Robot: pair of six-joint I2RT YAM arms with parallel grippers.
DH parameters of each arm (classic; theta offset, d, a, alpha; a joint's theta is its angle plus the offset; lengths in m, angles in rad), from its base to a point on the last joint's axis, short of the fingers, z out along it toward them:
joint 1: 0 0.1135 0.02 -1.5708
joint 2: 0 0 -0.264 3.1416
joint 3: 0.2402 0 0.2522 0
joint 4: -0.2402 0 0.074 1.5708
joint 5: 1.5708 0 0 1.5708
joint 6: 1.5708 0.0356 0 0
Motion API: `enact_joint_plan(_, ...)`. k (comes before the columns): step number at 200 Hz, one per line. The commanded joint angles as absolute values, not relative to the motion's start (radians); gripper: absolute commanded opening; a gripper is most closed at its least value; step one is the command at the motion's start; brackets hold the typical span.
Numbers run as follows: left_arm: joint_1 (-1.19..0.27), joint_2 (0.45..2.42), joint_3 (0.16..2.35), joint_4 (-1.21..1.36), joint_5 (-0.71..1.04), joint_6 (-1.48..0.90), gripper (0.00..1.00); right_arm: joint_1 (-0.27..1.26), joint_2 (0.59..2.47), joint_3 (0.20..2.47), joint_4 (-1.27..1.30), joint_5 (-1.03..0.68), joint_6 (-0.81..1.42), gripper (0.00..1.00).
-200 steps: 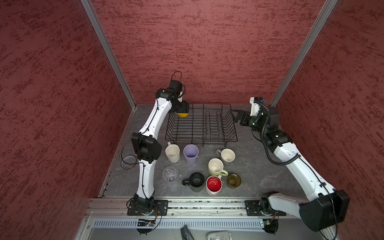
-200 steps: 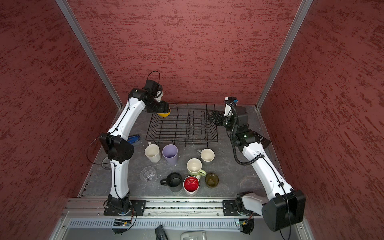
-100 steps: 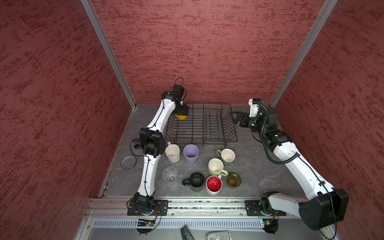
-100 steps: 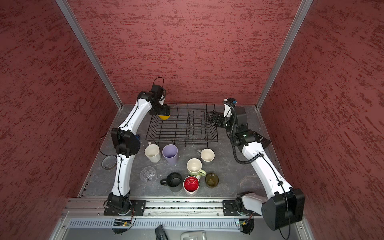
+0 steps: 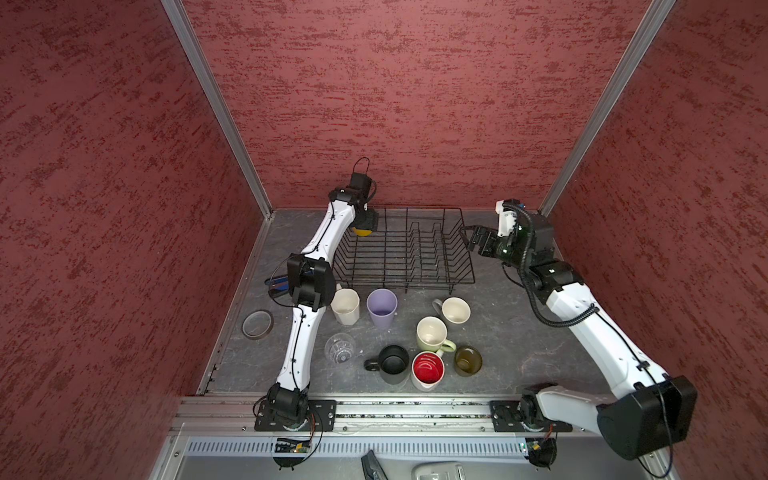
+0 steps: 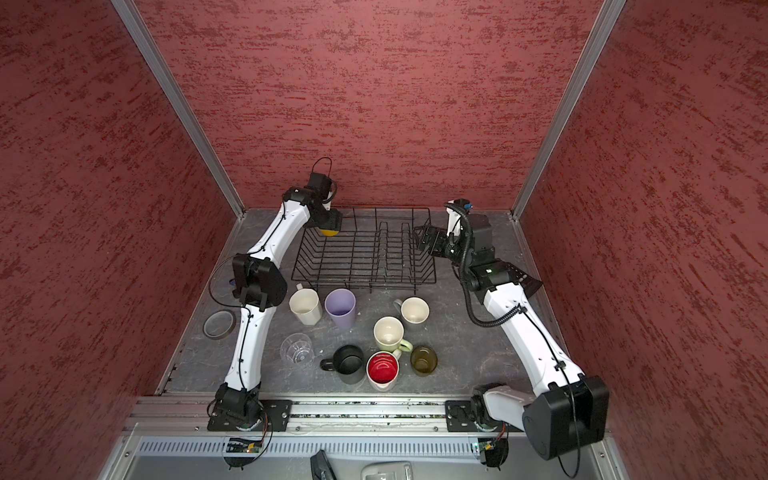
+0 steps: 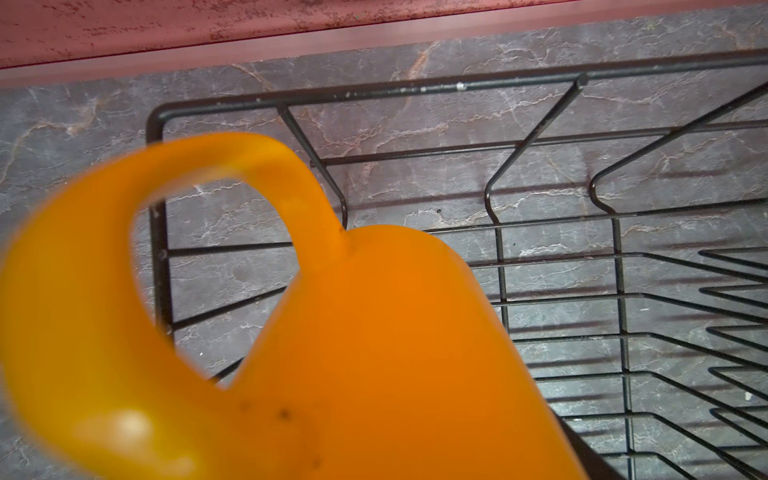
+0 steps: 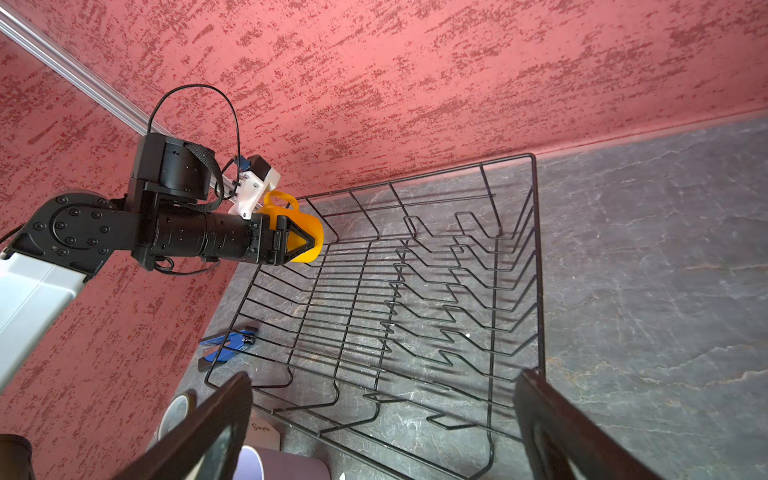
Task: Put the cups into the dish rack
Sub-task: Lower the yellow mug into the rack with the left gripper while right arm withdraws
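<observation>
Room: red rough walls on three sides, grey marbled desk [image 5: 498, 332] below.
Rack: the black wire rack [image 5: 374, 257] stands at the far side of the desk; no cup is set down in it yet.
Left tool: the left tool [image 8: 305, 245] is closed around the yellow mug [image 7: 374, 353] and holds it tilted over the far left corner of the rack. Whether the mug touches the wires, I cannot tell.
Right tool: the right tool [image 5: 477, 240] is wide open and empty, just beside the right end of the rack.
Done: by my judgement one cup of nine is nearly placed, but not released.
Remaining: eight cups on the desk in front of the rack: white mug [image 5: 345, 305], lilac tumbler [image 5: 381, 307], grey mug [image 5: 455, 309], green mug [image 5: 432, 334], black mug [image 5: 392, 363], red-inside mug [image 5: 428, 370], olive glass [image 5: 468, 360], clear glass [image 5: 340, 348].
Around: tape roll [image 5: 257, 324] and a blue thing [image 8: 230, 343] near the left wall.
In the way: the green mug, black mug, red-inside mug and olive glass stand very close together, so I think a tool has little room there. The left elbow [image 5: 309, 282] hangs just beside the white mug. Prongs [image 5: 424, 245] fill the right part of the rack.
</observation>
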State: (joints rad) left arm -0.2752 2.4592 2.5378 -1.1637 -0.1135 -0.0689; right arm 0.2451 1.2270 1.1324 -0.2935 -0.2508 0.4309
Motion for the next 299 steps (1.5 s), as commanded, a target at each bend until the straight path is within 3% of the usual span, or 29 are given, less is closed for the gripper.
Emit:
enact_joint_plan(1,-0.277,2.477,2.573,-1.101,-0.127,-0.047,0.0,0.24,1.21,1.145,-0.318,-0.263,0.451,0.99)
enact_joint_plan(139,-0.252,2.561,2.575,-1.073,-0.123,-0.051,0.0,0.24,1.146,1.085,-0.365,-0.245,0.495,0.99)
enact_joint_plan(194,-0.253,2.584,2.576,-1.07,-0.112,-0.056,0.07,0.24,1.143,1.083,-0.37,-0.242,0.499,0.99)
enact_joint_plan(225,-0.253,2.591,2.576,-1.07,-0.11,-0.055,0.19,0.241,1.14,1.082,-0.373,-0.241,0.499,0.99)
enact_joint_plan(270,-0.252,2.582,2.574,-1.084,-0.109,-0.055,0.71,0.24,1.142,1.081,-0.37,-0.24,0.5,0.99)
enact_joint_plan(299,-0.252,2.571,2.574,-1.086,-0.101,-0.055,0.87,0.241,1.149,1.083,-0.364,-0.247,0.502,0.99)
